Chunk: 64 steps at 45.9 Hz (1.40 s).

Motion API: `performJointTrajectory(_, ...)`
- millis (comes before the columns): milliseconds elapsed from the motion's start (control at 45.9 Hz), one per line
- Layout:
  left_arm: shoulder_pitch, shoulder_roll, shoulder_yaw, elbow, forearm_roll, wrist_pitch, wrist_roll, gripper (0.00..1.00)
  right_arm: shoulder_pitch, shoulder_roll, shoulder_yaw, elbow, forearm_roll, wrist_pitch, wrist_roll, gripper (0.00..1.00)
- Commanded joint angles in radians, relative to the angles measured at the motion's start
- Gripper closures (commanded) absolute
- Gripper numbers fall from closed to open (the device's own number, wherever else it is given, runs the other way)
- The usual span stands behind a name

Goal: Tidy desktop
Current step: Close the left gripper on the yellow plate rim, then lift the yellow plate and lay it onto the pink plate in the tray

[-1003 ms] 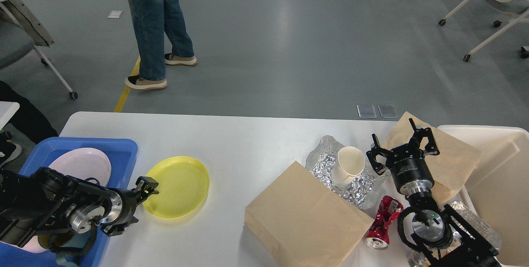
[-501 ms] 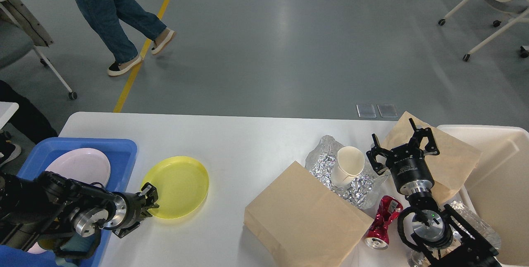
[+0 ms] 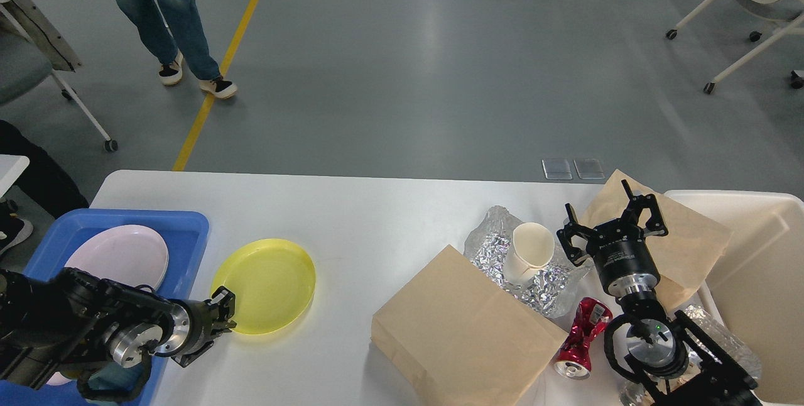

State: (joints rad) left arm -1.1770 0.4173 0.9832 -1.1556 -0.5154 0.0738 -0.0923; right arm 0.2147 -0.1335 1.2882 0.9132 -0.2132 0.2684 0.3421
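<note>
The white desktop (image 3: 377, 217) fills the lower half of the head view. A yellow plate (image 3: 270, 283) lies on it at the left. My left gripper (image 3: 217, 321) is at the plate's near-left rim; its fingers are closing on the rim. At the right lie a large brown paper bag (image 3: 458, 330), crumpled foil (image 3: 496, 252) with a white paper cup (image 3: 531, 249) on it, and a crushed red can (image 3: 584, 337). My right gripper (image 3: 612, 211) stands open, fingers spread, over a second brown paper bag (image 3: 691, 249), holding nothing.
A blue tray (image 3: 188, 224) at the left edge holds a pink plate (image 3: 119, 255). A cream-white bin (image 3: 754, 268) stands at the right edge, with crumpled clear plastic (image 3: 722, 337) beside it. A person (image 3: 157, 16) walks on the floor beyond; wheeled chairs stand at both far corners.
My left gripper has dropped toward me and closed in on the yellow plate's near-left rim; the plate has shifted slightly left. The person has walked left. The right arm is still.
</note>
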Motion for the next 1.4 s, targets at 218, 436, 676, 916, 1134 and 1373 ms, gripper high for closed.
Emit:
performJointTrajectory(218,-0.309,0.103,0.124,-0.237,0.003,-0.089,0.051,1.00,0.000,0.000,0.000,-0.001,0.000,0.000,0.000,0.00)
performJointTrajectory(436,-0.726,0.153,0.354,-0.429,0.003,-0.218,0.095,1.00,0.000,0.000,0.000,0.001,0.000,0.000,0.000,0.00)
performJointTrajectory(676,-1.194,0.069,0.586,-0.567,0.000,-0.459,0.098,1.00,0.000,0.000,0.000,-0.001,0.000,0.000,0.000,0.00)
performJointTrajectory(916,-1.328,0.014,0.653,-0.593,-0.029,-0.592,0.091,1.00,0.000,-0.001,0.000,-0.001,0.000,0.000,0.000,0.00)
performJointTrajectory(1134,-1.195,0.078,0.736,-0.465,-0.072,-0.526,0.089,1.00,0.000,-0.001,0.000,0.001,0.000,0.000,0.000,0.00)
performJointTrajectory(1373,-0.855,0.276,0.668,-0.105,-0.057,-0.520,0.138,1.00,0.000,-0.001,0.000,0.001,0.000,0.000,0.000,0.00)
